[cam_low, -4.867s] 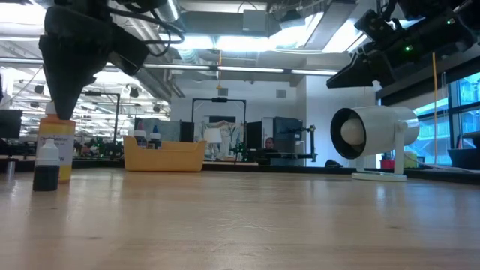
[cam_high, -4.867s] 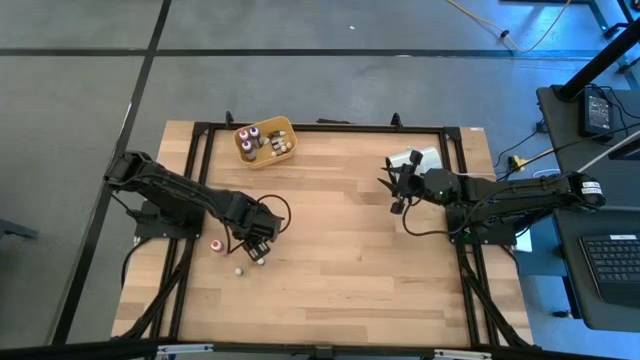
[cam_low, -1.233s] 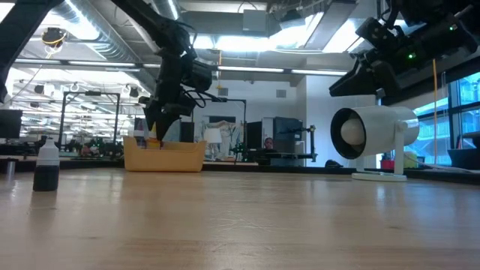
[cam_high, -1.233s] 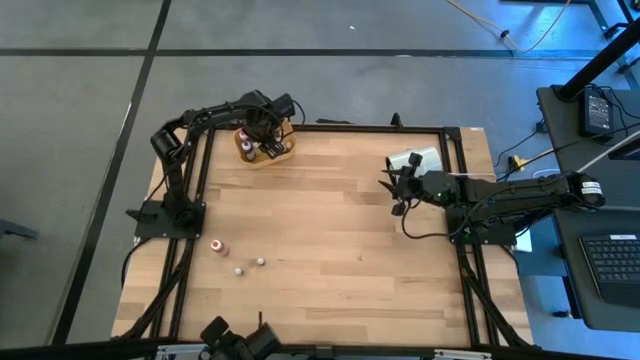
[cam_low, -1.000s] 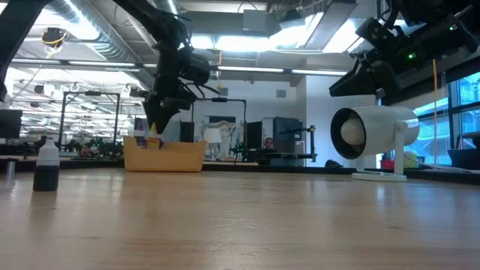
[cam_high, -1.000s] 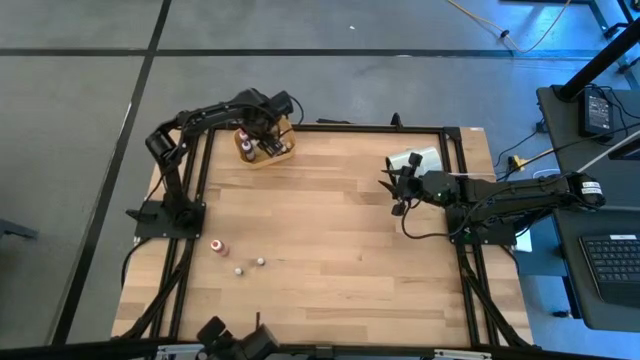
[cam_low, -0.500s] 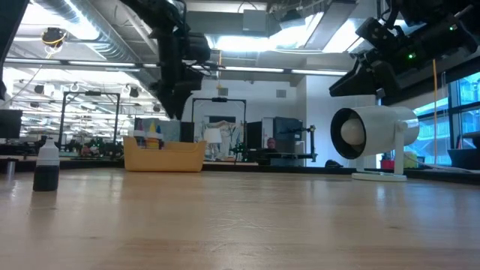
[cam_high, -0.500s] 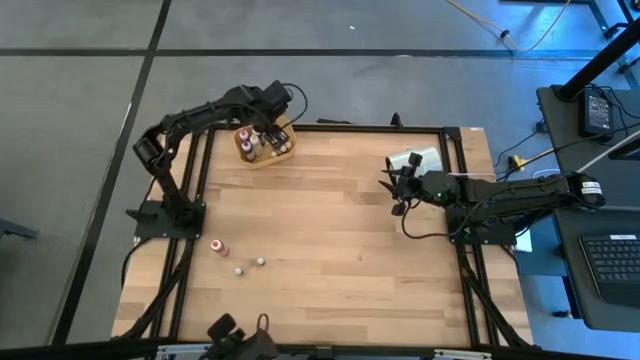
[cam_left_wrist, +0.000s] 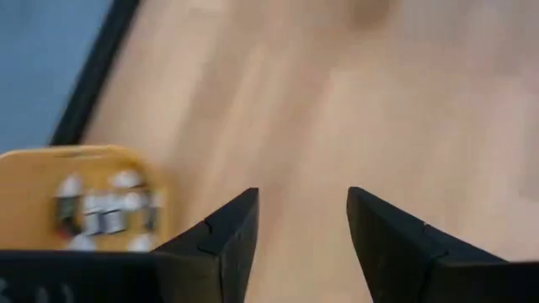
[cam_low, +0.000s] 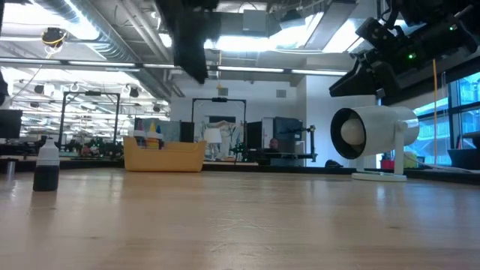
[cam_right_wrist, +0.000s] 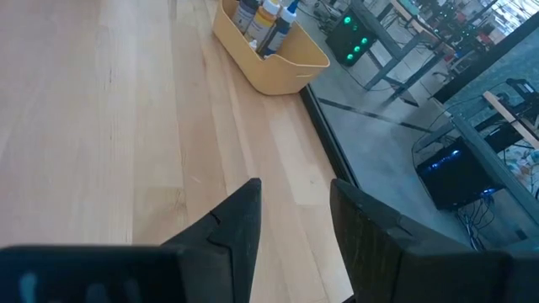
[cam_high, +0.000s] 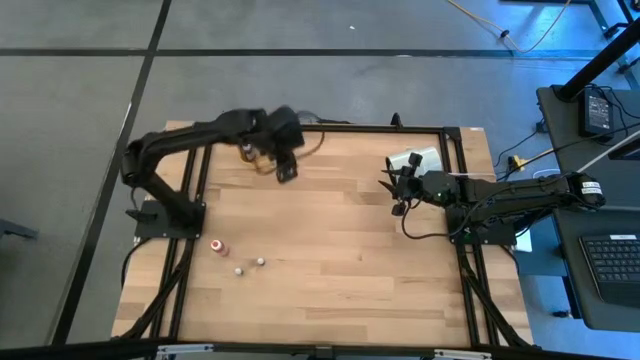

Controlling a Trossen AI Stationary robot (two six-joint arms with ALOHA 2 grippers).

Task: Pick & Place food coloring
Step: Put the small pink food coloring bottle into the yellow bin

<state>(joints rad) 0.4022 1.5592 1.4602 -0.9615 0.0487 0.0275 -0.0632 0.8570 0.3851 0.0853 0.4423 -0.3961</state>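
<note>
From above, the left hand [cam_high: 284, 160] hangs over the back of the worktop [cam_high: 340, 250], just beside the yellow tray [cam_high: 254, 157]. Three small food coloring bottles [cam_high: 238, 260] stand upright near the front left, well apart from both hands. The right hand [cam_high: 396, 190] waits at the right side.

From low down, one dark bottle [cam_low: 46, 168] stands upright, cap up.

The left wrist view shows the left hand's fingers [cam_left_wrist: 227, 236] apart, holding nothing, with small bottles lying in the tray.

The right wrist view shows the right hand's fingers [cam_right_wrist: 240, 223] a little apart and empty.
</note>
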